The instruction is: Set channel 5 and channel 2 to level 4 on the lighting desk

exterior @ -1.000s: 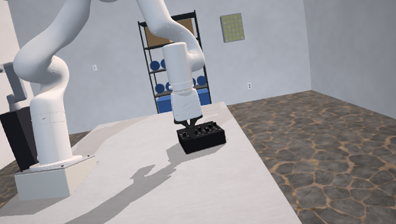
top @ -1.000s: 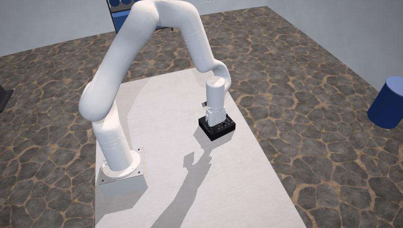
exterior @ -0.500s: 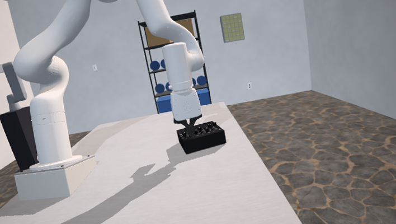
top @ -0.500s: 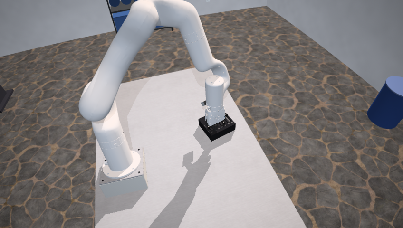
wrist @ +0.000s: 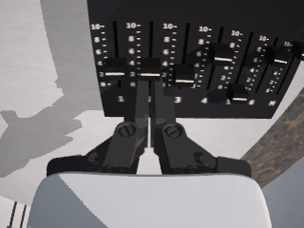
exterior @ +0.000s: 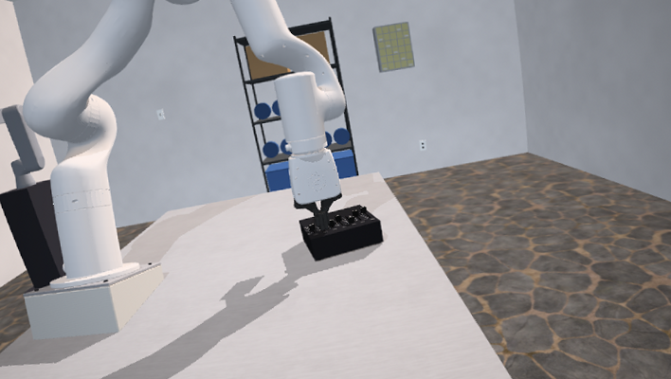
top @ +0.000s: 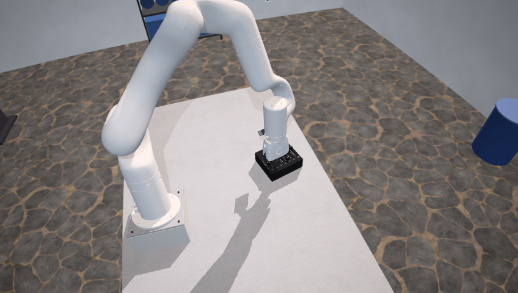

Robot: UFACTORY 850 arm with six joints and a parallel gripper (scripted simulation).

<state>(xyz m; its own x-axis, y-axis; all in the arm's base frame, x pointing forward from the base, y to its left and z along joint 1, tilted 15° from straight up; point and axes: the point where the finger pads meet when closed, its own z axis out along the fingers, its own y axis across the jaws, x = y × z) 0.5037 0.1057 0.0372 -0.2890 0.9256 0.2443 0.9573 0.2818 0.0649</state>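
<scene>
The black lighting desk (top: 280,162) stands flat on the white table near its right edge; it also shows in the exterior view (exterior: 340,231). In the wrist view the desk (wrist: 190,38) shows several faders with numbered scales. My gripper (wrist: 149,92) is shut with nothing between its fingers; it points straight down, and its tips rest against the near side of the channel 2 cap (wrist: 150,72). That cap sits low on its scale, level with the channel 1 cap (wrist: 114,71); I cannot read the exact level. The channel 5 cap (wrist: 238,94) sits near the bottom of its slot. The gripper also shows in the exterior view (exterior: 323,218).
The arm's base (top: 156,221) stands on the table's left side. The table's right edge (top: 319,159) runs close beside the desk. A shelf rack (exterior: 298,106) stands behind the table and a blue cylinder (top: 499,132) on the floor to the right.
</scene>
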